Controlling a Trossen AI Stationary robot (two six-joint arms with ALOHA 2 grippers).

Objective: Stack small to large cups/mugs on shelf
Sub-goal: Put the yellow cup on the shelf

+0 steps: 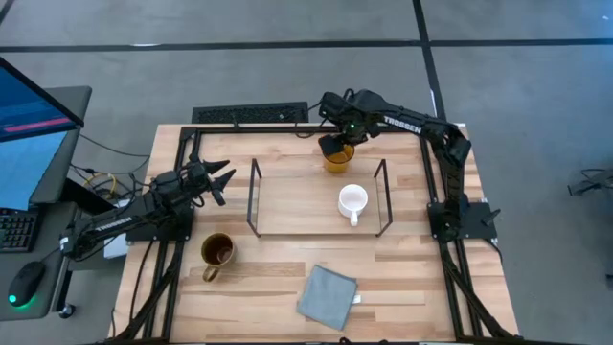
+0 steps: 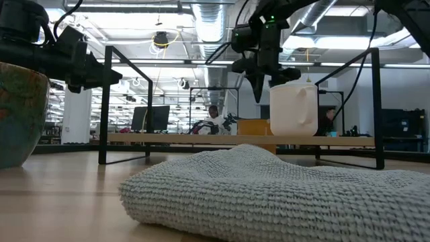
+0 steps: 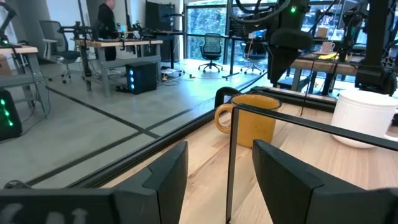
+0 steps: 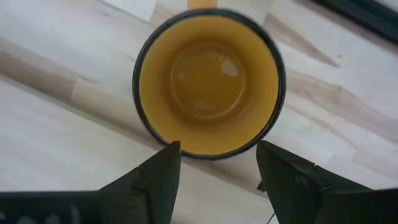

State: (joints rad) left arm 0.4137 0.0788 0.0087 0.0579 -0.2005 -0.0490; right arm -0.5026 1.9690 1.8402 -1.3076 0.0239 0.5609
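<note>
You see the grey cloth (image 1: 327, 295) nearest on the wooden table (image 1: 278, 278), in front of the shelf (image 1: 306, 206). The brown mug (image 1: 216, 251) stands off the shelf's left end. The white mug (image 1: 352, 201) stands on the shelf. The amber mug (image 1: 336, 158), opaque and upright, stands just behind the shelf. The right gripper (image 1: 334, 146) hangs above the amber mug, fingers (image 4: 155, 180) spread, holding nothing. The left gripper (image 1: 218, 180) waits left of the shelf, fingers apart.

high: straight down | low: table-level | left wrist: forward | right wrist: straight down | shared: amber mug (image 1: 337, 159)
</note>
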